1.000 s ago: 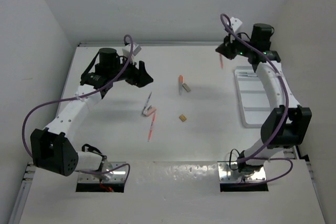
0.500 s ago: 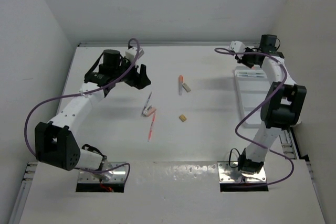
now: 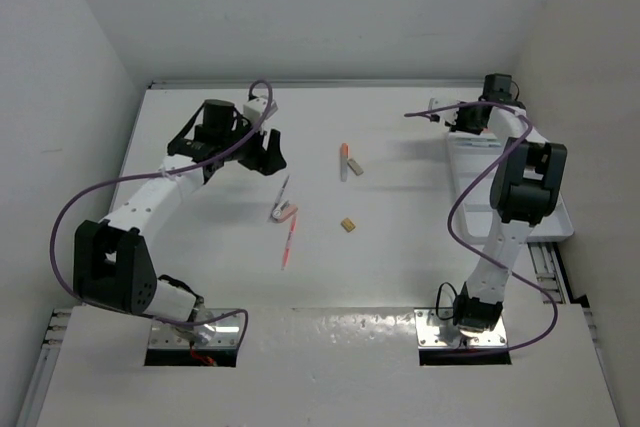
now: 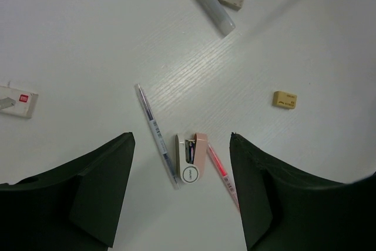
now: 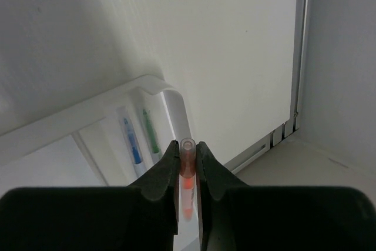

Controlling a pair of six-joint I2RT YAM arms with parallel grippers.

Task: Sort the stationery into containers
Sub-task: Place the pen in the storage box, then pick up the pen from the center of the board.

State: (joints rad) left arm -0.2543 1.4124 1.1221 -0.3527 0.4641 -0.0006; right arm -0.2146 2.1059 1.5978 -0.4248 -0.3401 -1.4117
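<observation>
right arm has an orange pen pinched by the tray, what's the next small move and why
Probably ease the right gripper inward over the tray and lower, then open. It is shut on the orange-red pen, which looks to be above the rim, while a blue pen and a green pen lie in the compartment just beside it.

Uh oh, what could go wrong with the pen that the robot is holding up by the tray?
The right gripper pinches the orange pen near its end, close to the rim of the white tray. Dropped there, it might hit the rim and roll out. It could also land across the blue pen and green pen already inside.
</observation>
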